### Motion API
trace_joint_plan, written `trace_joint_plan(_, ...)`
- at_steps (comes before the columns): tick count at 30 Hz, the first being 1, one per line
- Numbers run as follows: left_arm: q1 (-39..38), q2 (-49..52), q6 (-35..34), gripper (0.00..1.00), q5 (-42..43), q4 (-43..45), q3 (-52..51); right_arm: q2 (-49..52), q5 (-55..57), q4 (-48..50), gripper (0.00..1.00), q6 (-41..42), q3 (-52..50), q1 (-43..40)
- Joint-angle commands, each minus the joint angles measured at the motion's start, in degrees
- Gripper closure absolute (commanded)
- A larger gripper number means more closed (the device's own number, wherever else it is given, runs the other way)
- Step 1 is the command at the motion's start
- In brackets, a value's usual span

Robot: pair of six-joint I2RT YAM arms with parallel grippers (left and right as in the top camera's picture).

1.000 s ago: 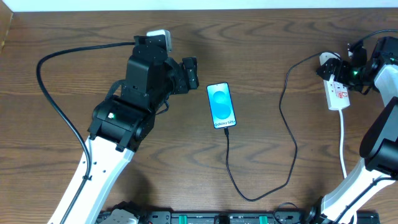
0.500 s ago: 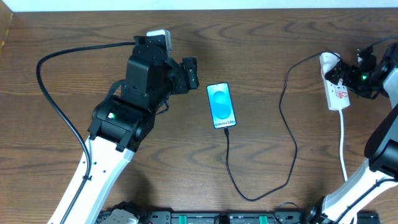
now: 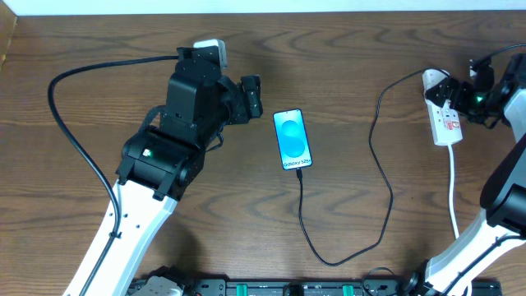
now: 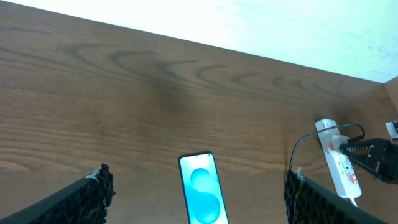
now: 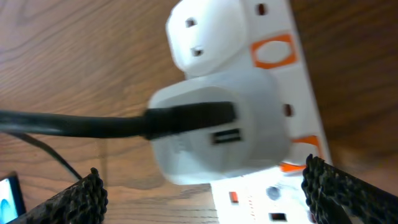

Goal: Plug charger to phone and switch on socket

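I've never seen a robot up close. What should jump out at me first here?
The phone with its glowing blue screen, mid-table, draws the eye first. From its near end the thin black charger loops right to the white socket at the far right, where the right gripper hovers open over a white adapter plugged into it.

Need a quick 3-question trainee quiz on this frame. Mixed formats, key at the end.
1. True or false: the left gripper is holding the phone.
2. Which gripper is at the socket? A) left B) right C) neither
3. Fill in: the charger runs from a white adapter on the socket to the lower edge of the ____.

Key:
1. False. It is open and sits beside the phone, apart from it.
2. B. The right gripper is at the socket's adapter end, jaws open.
3. phone
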Motion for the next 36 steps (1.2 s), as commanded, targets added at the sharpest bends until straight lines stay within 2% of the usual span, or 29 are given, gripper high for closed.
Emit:
trace_joint_plan(1,0.17,-0.31,0.74,0.11,-0.74,-0.17,0.15,0.57,-1.05,0.24,0.01,0.76,-0.37,1.66)
trace_joint_plan(9,0.17,-0.31,0.74,0.11,-0.74,-0.17,0.13,2.6,0.57,1.18,0.01,0.96,-0.46,2.69)
trace_joint_plan(20,0.17,-0.31,0.76,0.11,-0.74,-0.17,0.15,2.58,0.98,2.84,0.01,0.94,-0.33,-0.17)
trace_joint_plan(25,0.17,-0.31,0.76,0.11,-0.74,-0.17,0.13,2.58,-2.25,4.94,0.01,1.84,-0.15,-1.86)
trace_joint_plan(36,0.17,-0.31,0.76,0.11,-0.74,-0.17,0.13,2.58,-2.49,4.11,0.01,1.84,-0.17,-0.37)
